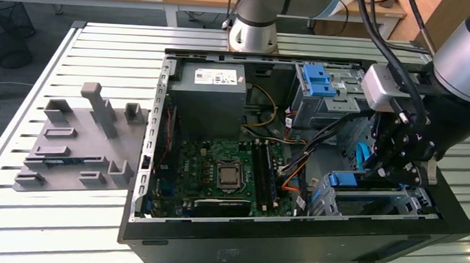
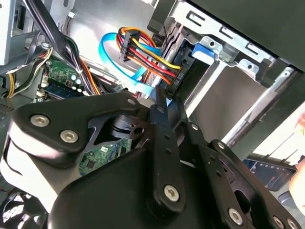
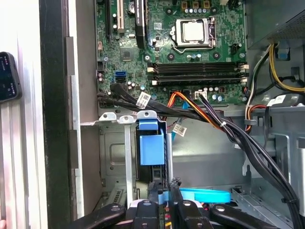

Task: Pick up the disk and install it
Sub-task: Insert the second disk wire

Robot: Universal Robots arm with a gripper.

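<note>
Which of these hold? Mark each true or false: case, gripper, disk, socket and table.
1. The case is open, with the motherboard showing. True.
2. The gripper hangs over the power supply. False: it is at the drive cage, at the exterior view's right.
3. A grey fixture lies on the table, to the exterior view's left of the case. True.
4. A cooler covers the CPU socket. False: the socket is bare.
5. The disk lies on the table. False: its blue carrier stands in the cage by the gripper.
</note>
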